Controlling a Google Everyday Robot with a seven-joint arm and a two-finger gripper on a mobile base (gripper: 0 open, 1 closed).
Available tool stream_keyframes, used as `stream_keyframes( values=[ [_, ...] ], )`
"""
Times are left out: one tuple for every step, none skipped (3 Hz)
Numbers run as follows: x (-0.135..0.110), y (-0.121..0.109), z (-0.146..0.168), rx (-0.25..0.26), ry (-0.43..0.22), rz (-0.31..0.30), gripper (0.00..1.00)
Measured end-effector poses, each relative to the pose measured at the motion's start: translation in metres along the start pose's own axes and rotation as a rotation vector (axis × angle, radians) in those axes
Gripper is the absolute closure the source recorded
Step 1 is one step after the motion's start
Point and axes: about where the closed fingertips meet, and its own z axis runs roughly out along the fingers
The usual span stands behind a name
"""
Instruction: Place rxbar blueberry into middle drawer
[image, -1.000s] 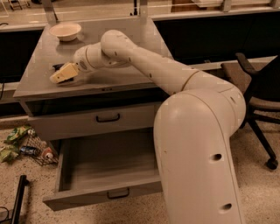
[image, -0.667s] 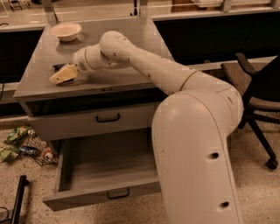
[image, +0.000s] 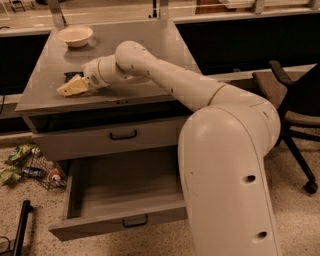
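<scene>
The rxbar blueberry (image: 71, 76) shows as a small dark shape on the grey cabinet top, near its left front, mostly hidden behind my gripper. My gripper (image: 71, 87) is down at the cabinet top, right over and in front of the bar, at the end of my arm that reaches in from the right. The middle drawer (image: 80, 187) is pulled out wide below; I see nothing inside it, and its black handle (image: 135, 221) is on the front panel. The drawer above it (image: 123, 134) is closed.
A beige bowl (image: 75, 35) stands at the back left of the cabinet top. Crumpled wrappers and a small wire basket (image: 30, 167) lie on the floor at left. A black office chair (image: 295, 100) stands at right. A dark pole (image: 20, 230) lies at the lower left.
The gripper stays at the same spot by the bar. The large lower part of my arm has shifted slightly to the right.
</scene>
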Motion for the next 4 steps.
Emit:
stream_keyframes(
  values=[
    [0.001, 0.0015, -0.0001, 0.001, -0.005, -0.003, 0.38],
    [-0.0005, 0.0015, -0.0007, 0.001, -0.005, -0.003, 0.61],
    [-0.0029, 0.0014, -0.0017, 0.001, -0.005, -0.003, 0.85],
    [-0.0033, 0.0013, -0.0019, 0.001, -0.005, -0.003, 1.0]
  ],
)
